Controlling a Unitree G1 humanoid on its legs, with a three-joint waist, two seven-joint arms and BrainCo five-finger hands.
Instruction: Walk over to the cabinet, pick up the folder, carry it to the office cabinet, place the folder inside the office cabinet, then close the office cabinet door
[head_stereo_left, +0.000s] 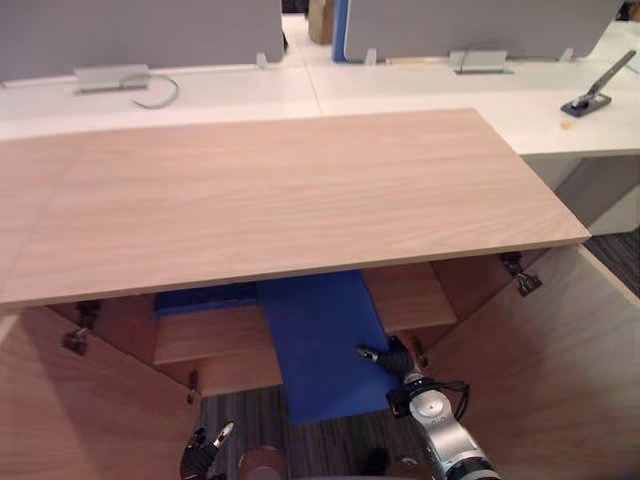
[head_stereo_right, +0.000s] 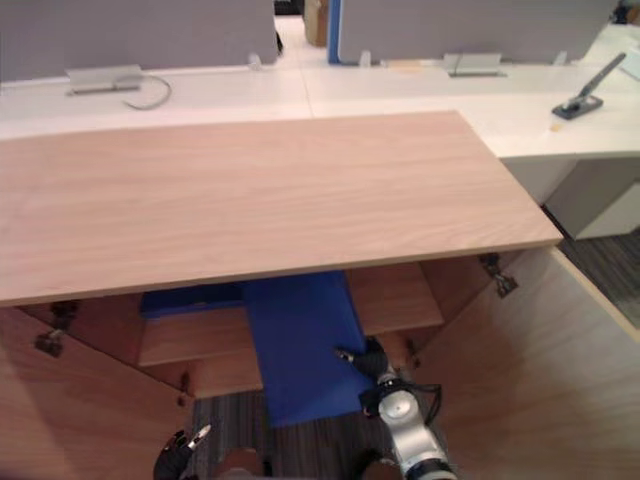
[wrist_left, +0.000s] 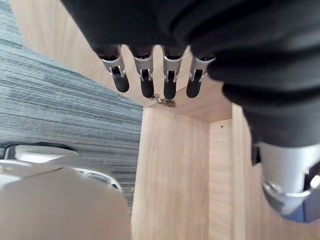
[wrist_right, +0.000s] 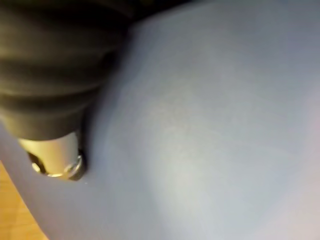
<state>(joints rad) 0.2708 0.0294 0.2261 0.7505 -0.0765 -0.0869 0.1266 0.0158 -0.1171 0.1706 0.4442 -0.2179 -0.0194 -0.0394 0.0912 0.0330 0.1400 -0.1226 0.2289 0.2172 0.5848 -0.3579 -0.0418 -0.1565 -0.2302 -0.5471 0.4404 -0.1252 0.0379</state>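
Left eye view — right hand (head_stereo_left: 397, 357) touches blue folder (head_stereo_left: 316, 338).

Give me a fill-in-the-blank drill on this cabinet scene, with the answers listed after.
The folder sticking out of the cabinet is ___ in colour. The hand touching the folder is the robot's ___ one. The cabinet's right door stands ___. The left hand, fingers straight, holds ___.
Missing words: blue; right; open; nothing.
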